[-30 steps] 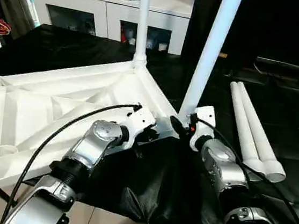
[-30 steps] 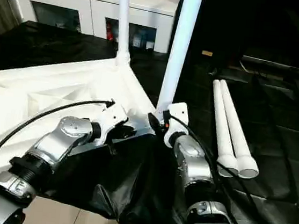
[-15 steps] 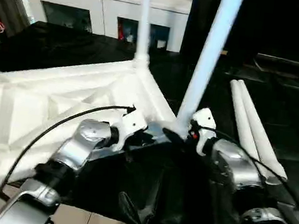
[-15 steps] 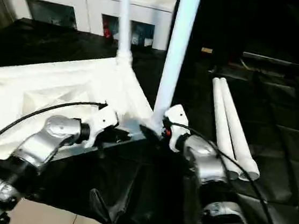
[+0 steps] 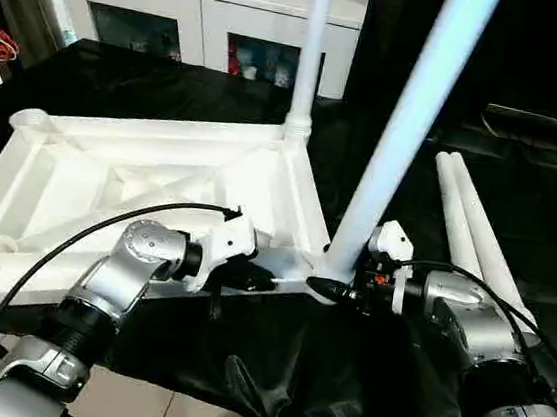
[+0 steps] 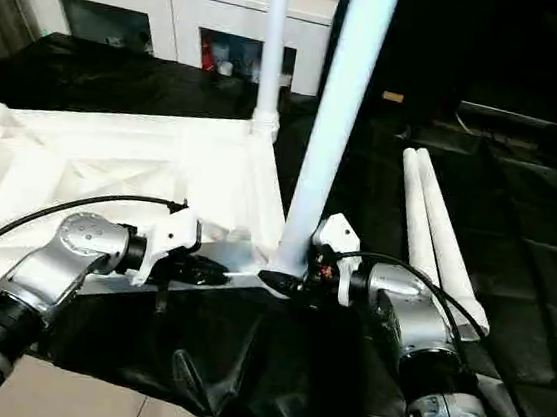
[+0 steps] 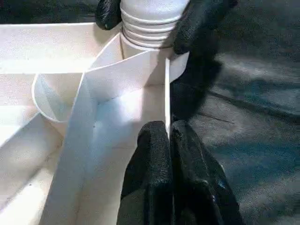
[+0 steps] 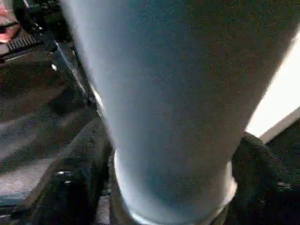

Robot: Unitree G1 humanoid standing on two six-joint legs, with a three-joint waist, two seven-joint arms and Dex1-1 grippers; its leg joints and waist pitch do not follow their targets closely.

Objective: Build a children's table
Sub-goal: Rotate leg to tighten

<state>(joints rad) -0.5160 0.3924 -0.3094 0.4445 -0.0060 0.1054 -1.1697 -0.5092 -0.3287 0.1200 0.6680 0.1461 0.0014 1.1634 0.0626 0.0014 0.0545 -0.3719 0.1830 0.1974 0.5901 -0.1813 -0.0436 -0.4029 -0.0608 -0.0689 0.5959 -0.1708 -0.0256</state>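
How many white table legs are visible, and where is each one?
4: one upright in the far corner, one upright at the near corner with the right gripper at its base, two lying side by side on the right.

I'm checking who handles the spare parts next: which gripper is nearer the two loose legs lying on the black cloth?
Right. The right gripper clasps the near upright leg, just beside the two loose legs. The left gripper pinches the tabletop edge, farther away.

White cabinet [image 5: 196, 3] with glass doors at back; black cloth [image 5: 290, 371] covering work surface.
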